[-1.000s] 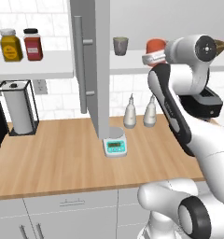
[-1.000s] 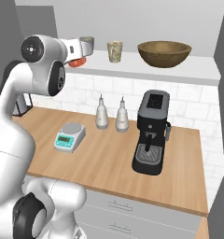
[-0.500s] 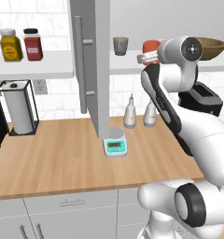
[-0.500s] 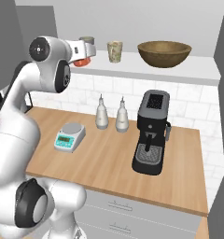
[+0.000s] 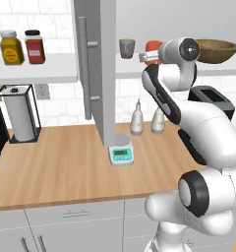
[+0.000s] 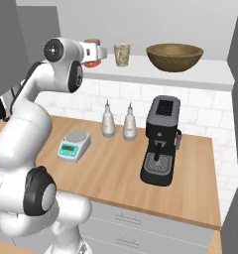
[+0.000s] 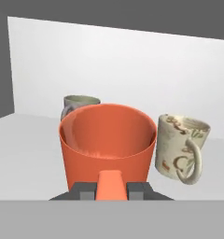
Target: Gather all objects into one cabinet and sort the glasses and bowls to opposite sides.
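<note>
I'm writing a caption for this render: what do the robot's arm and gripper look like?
The arm is glossy white with rounded, bulging links and dark grey bands and round caps at the joints. No cables show. The gripper ends in two small dark grey fingertips of blocky shape, seen in the hand view.

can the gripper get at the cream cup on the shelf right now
Probably not directly: the gripper sits at the orange cup, which seems to be between its fingers. The cream cup stands just beside it, unblocked otherwise.
</note>
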### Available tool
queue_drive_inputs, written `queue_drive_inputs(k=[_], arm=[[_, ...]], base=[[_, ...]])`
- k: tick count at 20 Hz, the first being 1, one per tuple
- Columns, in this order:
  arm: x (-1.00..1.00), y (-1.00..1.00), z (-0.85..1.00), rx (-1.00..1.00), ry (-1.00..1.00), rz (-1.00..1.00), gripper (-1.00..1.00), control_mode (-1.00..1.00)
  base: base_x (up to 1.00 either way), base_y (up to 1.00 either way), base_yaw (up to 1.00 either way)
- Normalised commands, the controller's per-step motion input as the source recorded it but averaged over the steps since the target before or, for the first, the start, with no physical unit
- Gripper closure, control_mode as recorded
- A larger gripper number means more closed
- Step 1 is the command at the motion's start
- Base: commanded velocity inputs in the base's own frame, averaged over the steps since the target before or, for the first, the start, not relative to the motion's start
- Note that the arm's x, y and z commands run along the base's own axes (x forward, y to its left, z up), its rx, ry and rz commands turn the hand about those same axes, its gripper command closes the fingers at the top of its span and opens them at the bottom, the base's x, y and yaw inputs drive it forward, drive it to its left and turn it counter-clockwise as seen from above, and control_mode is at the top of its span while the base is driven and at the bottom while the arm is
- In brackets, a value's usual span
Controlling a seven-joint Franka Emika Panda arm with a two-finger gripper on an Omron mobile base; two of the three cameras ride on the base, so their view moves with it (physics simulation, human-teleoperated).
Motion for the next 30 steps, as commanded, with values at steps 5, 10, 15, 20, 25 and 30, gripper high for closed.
queue_drive_inputs(k=[5, 10, 15, 20, 25, 30], arm=[[0.57, 0.0, -0.05, 0.08, 0.0, -0.04, 1.0, -1.0], [0.51, 0.0, -0.24, 0.02, 0.01, -0.04, 1.0, -1.0], [0.43, 0.0, -0.21, 0.0, 0.0, 0.0, 1.0, -1.0], [0.51, 0.0, -0.05, 0.0, 0.0, 0.0, 1.0, -1.0], [0.49, -0.01, -0.16, 0.0, 0.06, 0.0, 1.0, -1.0], [0.36, -0.01, -0.18, 0.0, 0.05, 0.0, 1.0, -1.0]], base=[[0.0, 0.0, 0.0], [0.0, 0.0, 0.0], [0.0, 0.0, 0.0], [0.0, 0.0, 0.0], [0.0, 0.0, 0.0], [0.0, 0.0, 0.0]])
